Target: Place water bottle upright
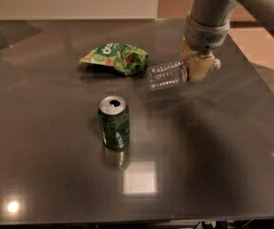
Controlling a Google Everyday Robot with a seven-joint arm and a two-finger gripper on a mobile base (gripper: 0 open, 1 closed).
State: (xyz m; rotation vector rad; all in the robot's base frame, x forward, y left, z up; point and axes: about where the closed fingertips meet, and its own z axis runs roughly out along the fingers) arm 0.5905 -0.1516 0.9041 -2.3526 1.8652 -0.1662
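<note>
The water bottle [166, 75] is a small clear ribbed plastic bottle, lying almost level with its base to the left and its white cap to the right. My gripper [198, 68] comes down from the upper right and is shut on the bottle near its neck. The bottle hangs a little above the dark table [222, 166], right of the middle at the back, with its shadow below it.
A green soda can [114, 123] stands upright in the middle of the table. A crumpled green chip bag [116, 57] lies just left of the bottle's base. The table's right edge [270, 99] runs close behind the arm.
</note>
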